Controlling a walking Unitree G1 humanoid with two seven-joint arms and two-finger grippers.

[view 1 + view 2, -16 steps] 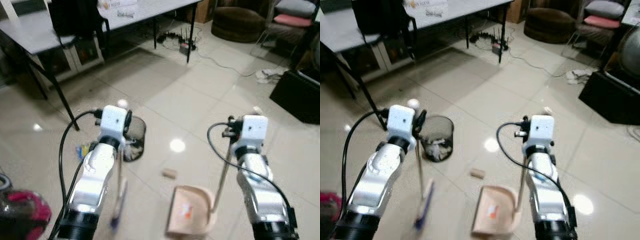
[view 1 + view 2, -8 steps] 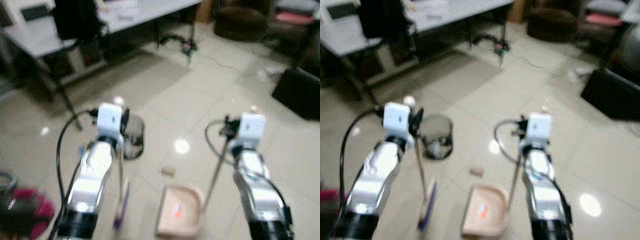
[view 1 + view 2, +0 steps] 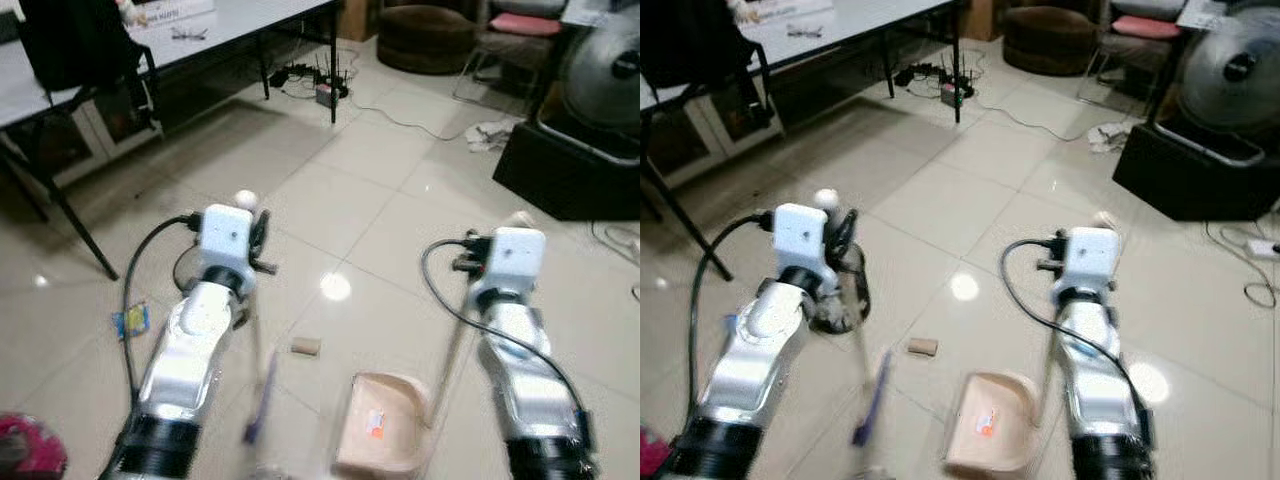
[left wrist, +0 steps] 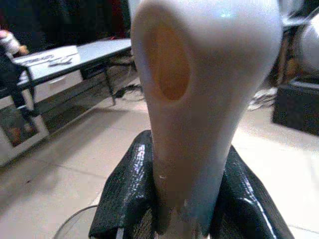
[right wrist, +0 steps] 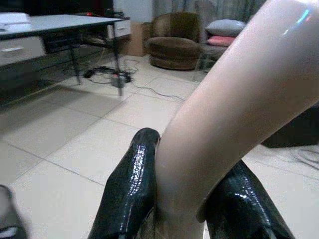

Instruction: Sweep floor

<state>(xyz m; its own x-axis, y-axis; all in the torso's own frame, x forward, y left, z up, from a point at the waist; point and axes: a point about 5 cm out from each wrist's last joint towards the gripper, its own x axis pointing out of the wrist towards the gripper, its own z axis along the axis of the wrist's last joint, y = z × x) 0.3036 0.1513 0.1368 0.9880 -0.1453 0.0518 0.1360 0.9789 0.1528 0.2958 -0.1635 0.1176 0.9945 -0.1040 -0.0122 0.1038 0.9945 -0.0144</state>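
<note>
A small tan block of debris (image 3: 305, 346) lies on the glossy cream tiled floor (image 3: 360, 190), just ahead of the two tools and between the arms. Right behind it, nearer the robot, sits the beige plastic dustpan (image 3: 378, 437), mouth toward the broom, with a small orange scrap (image 3: 375, 425) resting inside. Its thin pale handle (image 3: 452, 350) rises to the right end effector (image 5: 184, 199), whose black fingers (image 5: 128, 186) are clamped tight on the handle's smooth curved top.

On the other side, the left end effector (image 4: 184, 199) is closed around the cream grip of the broom (image 4: 199, 99), fingers (image 4: 127, 194) pressed on both sides. The broom's slim pole (image 3: 256, 350) drops to a blurred purple-blue brush head (image 3: 262, 400) just left of the dustpan, near the floor.

Beside the left arm stands a dark mesh waste bin (image 3: 845, 295) with rubbish inside. A yellow and blue wrapper (image 3: 131, 321) lies on the tiles further left. Further off, a grey tabletop (image 3: 170, 45) on black legs, a power strip with cables (image 3: 300, 75), a brown pouffe (image 3: 425, 25), a black box (image 3: 570, 170) and a standing fan (image 3: 605, 65).
</note>
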